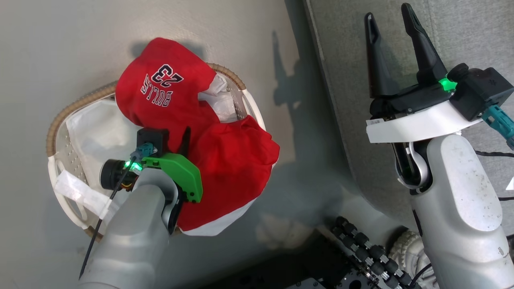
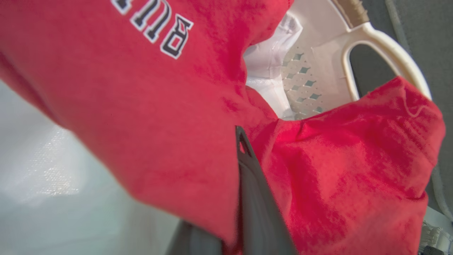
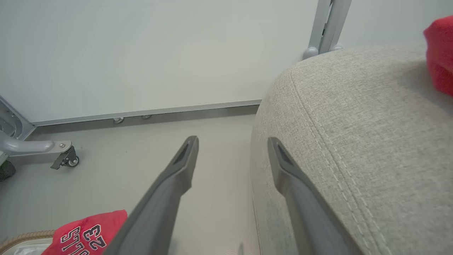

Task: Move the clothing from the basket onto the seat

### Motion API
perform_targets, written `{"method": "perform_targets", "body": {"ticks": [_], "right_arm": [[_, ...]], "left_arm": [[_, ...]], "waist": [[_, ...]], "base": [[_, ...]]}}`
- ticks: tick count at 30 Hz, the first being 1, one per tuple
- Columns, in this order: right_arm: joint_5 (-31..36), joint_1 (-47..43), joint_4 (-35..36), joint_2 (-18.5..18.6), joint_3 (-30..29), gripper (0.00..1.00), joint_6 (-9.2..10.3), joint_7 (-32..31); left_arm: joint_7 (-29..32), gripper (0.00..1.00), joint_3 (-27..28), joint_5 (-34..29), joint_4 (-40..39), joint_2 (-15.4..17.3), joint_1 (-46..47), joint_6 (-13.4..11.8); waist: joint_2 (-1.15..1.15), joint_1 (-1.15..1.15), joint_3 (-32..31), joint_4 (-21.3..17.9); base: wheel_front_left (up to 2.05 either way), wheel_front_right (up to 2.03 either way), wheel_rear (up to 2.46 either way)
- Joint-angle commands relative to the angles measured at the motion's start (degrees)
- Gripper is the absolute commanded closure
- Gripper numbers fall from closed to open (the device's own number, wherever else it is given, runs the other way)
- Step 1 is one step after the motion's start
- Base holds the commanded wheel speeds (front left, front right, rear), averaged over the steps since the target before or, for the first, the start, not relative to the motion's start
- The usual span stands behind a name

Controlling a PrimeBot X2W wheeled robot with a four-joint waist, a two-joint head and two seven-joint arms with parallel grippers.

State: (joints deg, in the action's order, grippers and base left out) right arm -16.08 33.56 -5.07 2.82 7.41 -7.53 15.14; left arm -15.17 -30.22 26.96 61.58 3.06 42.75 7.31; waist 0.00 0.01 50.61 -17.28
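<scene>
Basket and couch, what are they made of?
The basket looks like smooth white plastic with punched holes, its brown rim wrapped in something woven, maybe rope. The couch looks like grey woven cloth, slightly rough, with a stitched seam.

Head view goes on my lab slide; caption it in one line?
Left tool shut on the red clothing over the basket; right tool open by the grey seat.

Red clothing (image 1: pixel 233 160) with white-edged lettering, white perforated basket (image 1: pixel 51 132) with brown woven rim, grey woven seat (image 1: pixel 474 36).
</scene>
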Motion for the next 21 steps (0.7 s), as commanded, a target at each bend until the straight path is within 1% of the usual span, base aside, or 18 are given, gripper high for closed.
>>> {"method": "perform_targets", "body": {"ticks": [1,6,9,15,21], "right_arm": [[0.3,0.5,-0.4,0.2,-0.2,0.00,0.08,0.0],[1.2,-0.7,-1.8,0.2,-0.3,0.00,0.08,0.0],[2.1,-1.9,-2.8,0.2,-0.8,0.00,0.08,0.0],[3.5,-5.6,-5.0,0.2,-1.9,0.00,0.08,0.0],[4.1,-10.0,-7.0,0.2,-1.2,0.00,0.08,0.0]], "left_arm": [[0.0,1.00,-0.3,0.7,-0.4,0.6,-1.4,0.2],[0.0,1.00,-0.8,0.9,-4.1,0.9,-4.0,0.3],[0.0,1.00,0.0,0.4,-7.3,1.0,-6.1,0.3],[0.0,1.00,2.0,0.4,-13.1,0.3,-12.3,0.3],[0.0,1.00,3.1,-1.1,-17.9,0.0,-18.6,0.3]], "waist": [[0.00,-0.01,-1.6,0.3],[0.00,-0.01,-5.8,1.5],[0.00,-0.01,-9.0,2.9],[0.00,-0.01,-16.9,5.7],[0.00,-0.01,-25.0,7.4]], "base": [[0.00,0.00,0.00],[0.00,0.00,0.00],[0.00,0.00,0.00],[0.00,0.00,0.00],[0.00,0.00,0.00]]}}
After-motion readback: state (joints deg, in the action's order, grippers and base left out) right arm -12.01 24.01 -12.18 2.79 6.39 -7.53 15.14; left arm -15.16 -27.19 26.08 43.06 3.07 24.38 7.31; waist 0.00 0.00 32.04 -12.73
